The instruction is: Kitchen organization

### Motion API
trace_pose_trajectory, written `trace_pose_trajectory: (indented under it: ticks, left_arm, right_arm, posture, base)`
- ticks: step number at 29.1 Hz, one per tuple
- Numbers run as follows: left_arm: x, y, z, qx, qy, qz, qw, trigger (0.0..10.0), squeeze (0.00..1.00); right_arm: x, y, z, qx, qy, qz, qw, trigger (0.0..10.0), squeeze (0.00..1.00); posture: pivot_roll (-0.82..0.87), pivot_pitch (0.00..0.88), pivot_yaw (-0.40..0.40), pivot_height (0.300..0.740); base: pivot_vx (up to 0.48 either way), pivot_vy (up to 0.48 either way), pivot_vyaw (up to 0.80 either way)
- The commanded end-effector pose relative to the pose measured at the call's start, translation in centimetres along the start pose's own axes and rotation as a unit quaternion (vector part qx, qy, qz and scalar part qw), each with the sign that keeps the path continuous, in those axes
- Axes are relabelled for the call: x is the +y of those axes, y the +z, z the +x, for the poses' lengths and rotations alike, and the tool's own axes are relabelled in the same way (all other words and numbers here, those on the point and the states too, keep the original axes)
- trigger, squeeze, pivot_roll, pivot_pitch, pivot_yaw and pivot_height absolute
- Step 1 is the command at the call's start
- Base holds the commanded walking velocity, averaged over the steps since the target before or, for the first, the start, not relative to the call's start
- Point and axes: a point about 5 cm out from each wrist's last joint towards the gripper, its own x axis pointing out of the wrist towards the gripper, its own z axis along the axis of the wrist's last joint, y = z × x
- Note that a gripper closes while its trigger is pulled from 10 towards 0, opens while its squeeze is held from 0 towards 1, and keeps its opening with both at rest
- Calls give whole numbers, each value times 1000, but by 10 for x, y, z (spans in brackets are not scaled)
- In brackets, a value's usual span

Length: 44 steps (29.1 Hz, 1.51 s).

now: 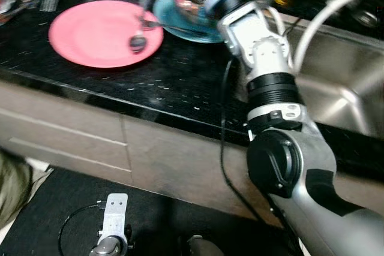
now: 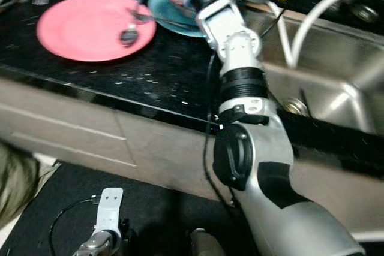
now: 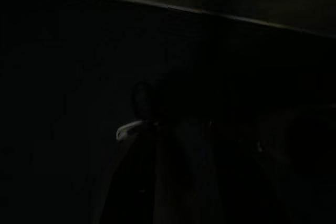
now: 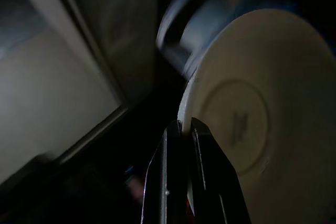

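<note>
Right gripper point(image 4: 181, 124) pinches white plate point(image 4: 252, 114) by its rim, fingers nearly closed, plate tilted above black counter point(image 1: 180, 82); pink plate point(image 1: 102, 31) with spoon point(image 1: 138, 39) nearby; left wrist view probably too dark, gripper state unclear.

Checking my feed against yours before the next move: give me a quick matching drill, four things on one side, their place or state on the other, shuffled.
Things:
1. pink plate
2. spoon
3. white plate
4. sink

Places or states:
A. pinched at its rim by the right claw
B. lying on the pink plate's right side
C. sunk into the counter on the robot's right
D. flat on the black counter

Pairs: 1-D, 2-B, 3-A, 4-C
</note>
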Motion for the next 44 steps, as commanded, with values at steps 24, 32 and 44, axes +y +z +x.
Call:
trace_pose_trajectory:
  ticks: [24, 32, 44]
  left_arm:
    - [-6, -12, -2, 22, -13, 13, 1000, 10000, 0]
    - [-12, -11, -1, 27, -16, 19, 999, 10000, 0]
    - [-11, -14, -2, 34, -13, 25, 999, 10000, 0]
  right_arm:
    - [-13, -6, -31, 109, -90, -307, 941, 0, 0]
    - [-45, -7, -56, 201, -192, -494, 824, 10000, 0]
    - [-57, -37, -66, 216, -215, -513, 802, 10000, 1000]
  posture:
    - [75, 170, -90, 740]
    - [74, 135, -108, 740]
    - [104, 83, -106, 740]
  base:
    - [0, 0, -767]
    - [0, 0, 0]
    - [0, 0, 0]
